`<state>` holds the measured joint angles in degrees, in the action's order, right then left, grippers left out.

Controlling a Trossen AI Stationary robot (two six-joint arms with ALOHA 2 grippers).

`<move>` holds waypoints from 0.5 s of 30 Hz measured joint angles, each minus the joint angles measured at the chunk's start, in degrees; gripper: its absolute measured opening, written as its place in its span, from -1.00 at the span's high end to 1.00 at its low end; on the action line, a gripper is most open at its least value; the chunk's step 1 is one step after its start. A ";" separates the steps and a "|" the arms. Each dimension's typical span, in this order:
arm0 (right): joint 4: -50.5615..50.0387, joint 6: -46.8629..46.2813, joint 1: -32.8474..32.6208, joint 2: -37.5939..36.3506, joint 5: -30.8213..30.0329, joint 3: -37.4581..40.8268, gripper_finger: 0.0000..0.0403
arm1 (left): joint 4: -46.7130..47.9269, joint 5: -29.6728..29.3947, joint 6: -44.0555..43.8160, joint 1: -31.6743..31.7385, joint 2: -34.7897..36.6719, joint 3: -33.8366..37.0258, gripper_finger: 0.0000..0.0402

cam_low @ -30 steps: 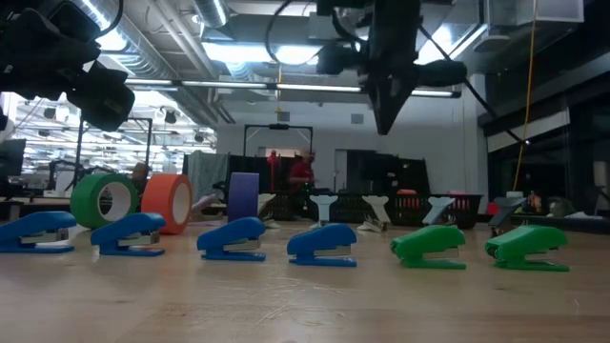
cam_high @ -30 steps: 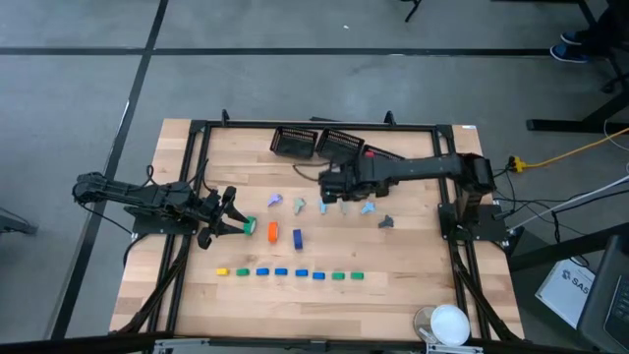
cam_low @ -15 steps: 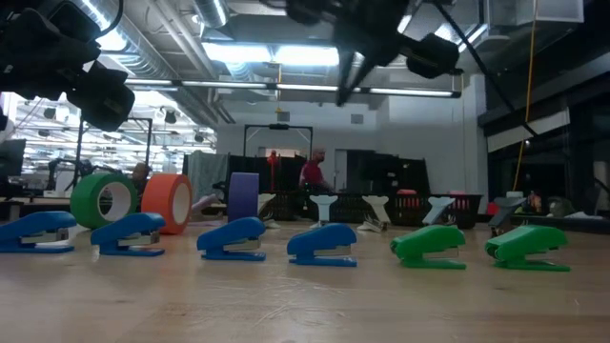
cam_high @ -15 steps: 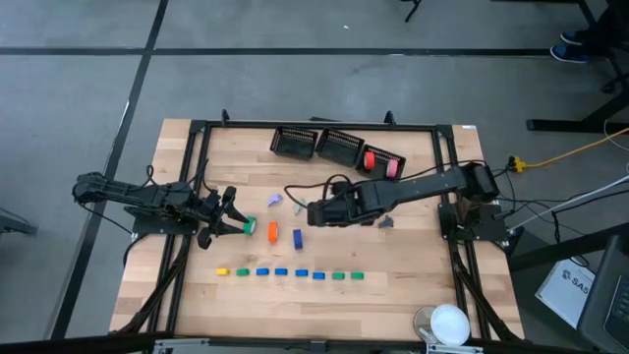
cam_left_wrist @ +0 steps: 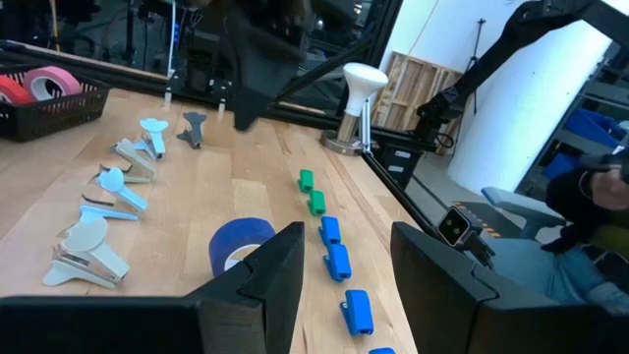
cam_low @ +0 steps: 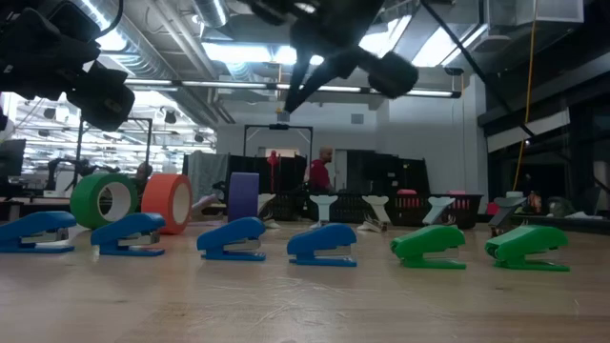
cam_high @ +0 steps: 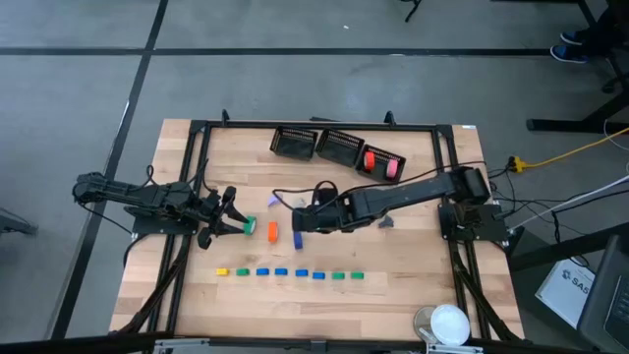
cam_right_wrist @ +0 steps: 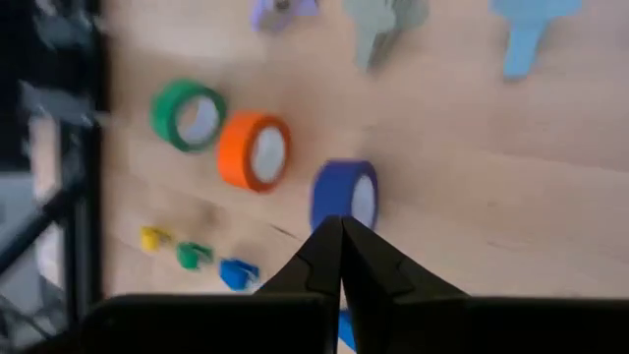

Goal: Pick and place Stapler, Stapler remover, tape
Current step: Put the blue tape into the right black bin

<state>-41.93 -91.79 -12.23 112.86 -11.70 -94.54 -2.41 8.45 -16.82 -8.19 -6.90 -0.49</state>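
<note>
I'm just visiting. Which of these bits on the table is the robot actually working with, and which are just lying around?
Part of the job:
- small staplers, set in a row
- tape rolls: green, orange, blue
- pastel staple removers
- black baskets, probably the drop-off; one holds red and pink rolls

Just lying about:
- white round object at the table's edge
- yellow cable

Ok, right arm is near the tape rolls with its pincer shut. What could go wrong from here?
1. The right pincer is shut high up near the blue tape roll. Lowered like this, it would probably knock the roll over rather than grip it.
2. The orange tape roll stands close beside, so it may get bumped.
3. The open left pincer waits by the green tape roll, near enough for the arms to clash.
</note>
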 joint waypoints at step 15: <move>5.34 6.73 -0.90 2.64 -0.55 0.00 -0.10 | 0.01 0.00 0.00 -0.01 0.00 0.00 0.25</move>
<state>-36.58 -85.06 -13.13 115.50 -12.25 -94.54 -2.39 8.45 -16.82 -8.21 -6.90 -0.49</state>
